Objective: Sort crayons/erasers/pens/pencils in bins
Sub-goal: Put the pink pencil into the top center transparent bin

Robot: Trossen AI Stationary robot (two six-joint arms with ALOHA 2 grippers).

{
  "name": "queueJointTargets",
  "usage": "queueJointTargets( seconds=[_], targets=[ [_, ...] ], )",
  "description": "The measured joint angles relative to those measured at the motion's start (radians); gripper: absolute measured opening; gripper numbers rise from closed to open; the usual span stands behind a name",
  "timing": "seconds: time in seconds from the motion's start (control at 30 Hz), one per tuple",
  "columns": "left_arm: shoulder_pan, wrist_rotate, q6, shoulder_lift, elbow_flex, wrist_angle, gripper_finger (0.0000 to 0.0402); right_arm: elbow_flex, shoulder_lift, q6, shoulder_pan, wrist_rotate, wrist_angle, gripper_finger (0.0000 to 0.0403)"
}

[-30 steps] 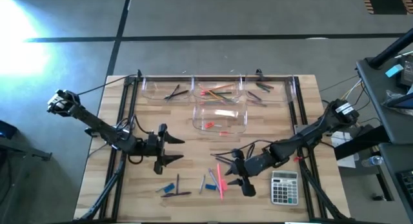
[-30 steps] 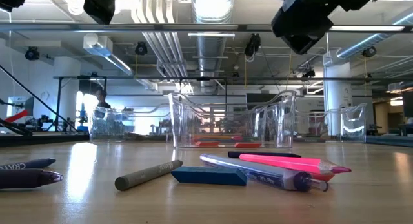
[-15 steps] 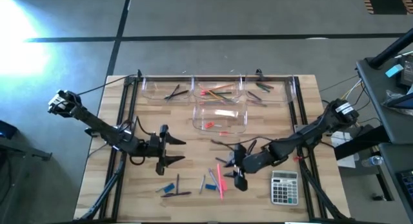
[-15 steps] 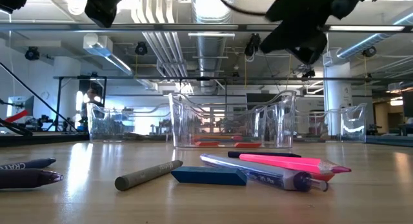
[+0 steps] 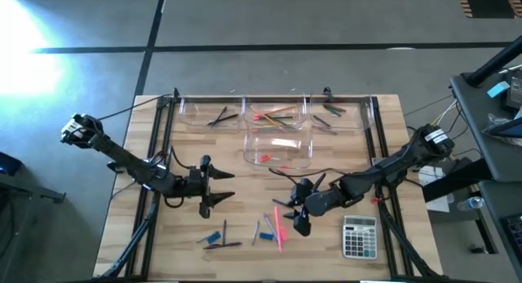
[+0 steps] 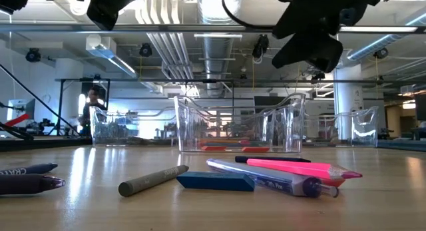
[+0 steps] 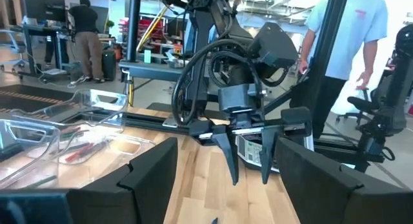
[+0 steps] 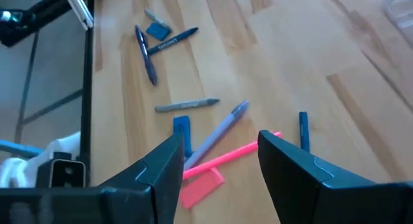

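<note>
My right gripper [image 5: 298, 214] hangs open above a loose cluster on the wood: a pink pointed stick [image 8: 226, 158], a purple pen [image 8: 219, 130], a grey crayon [image 8: 187, 105], a blue eraser [image 8: 182, 130] and a pink eraser [image 8: 201, 188]. All lie flat, and the fingers touch none of them. Farther left lie two dark blue pens [image 8: 145, 53] and another blue eraser [image 8: 157, 30]. Four clear bins stand toward the far edge, three in a row [image 5: 277, 112] and one nearer [image 5: 277, 148], the three holding a few sticks each, the nearer one small red pieces. My left gripper [image 5: 232, 189] waits open and level at centre left.
A grey calculator [image 5: 359, 236] lies near the table's right front, beside my right arm. A short blue stick [image 8: 303, 129] lies to the cluster's far side. Black rails [image 5: 163, 152] run along the table's left and right sides. People stand in the room beyond the table.
My right gripper has rolled about the line it points along while staying above the cluster. The things on the table have not moved.
</note>
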Motion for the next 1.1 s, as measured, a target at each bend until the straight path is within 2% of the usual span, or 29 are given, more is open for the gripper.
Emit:
queueJointTargets(
  seconds=[0.37, 0.63, 0.8, 0.97, 1.1],
  targets=[
    [0.000, 0.000, 0.000, 0.000, 0.000, 0.000, 0.0247, 0.024, 0.082, 0.147, -0.005, 0.008, -0.015, 0.0187],
    [0.000, 0.000, 0.000, 0.000, 0.000, 0.000, 0.0247, 0.247, 0.269, 0.146, -0.004, 0.009, -0.282, 0.0187],
    [-0.001, 0.000, 0.000, 0.000, 0.000, -0.002, 0.0247, 0.358, 0.394, 0.132, 0.003, -0.003, -0.331, 0.0187],
    [-0.001, 0.001, -0.001, 0.000, 0.000, -0.002, 0.0247, 0.410, 0.459, 0.141, 0.003, -0.020, -0.416, 0.0187],
    [-0.001, 0.002, -0.001, 0.000, 0.000, -0.003, 0.0247, 0.405, 0.471, 0.173, 0.002, -0.015, -0.420, 0.0187]
  ],
)
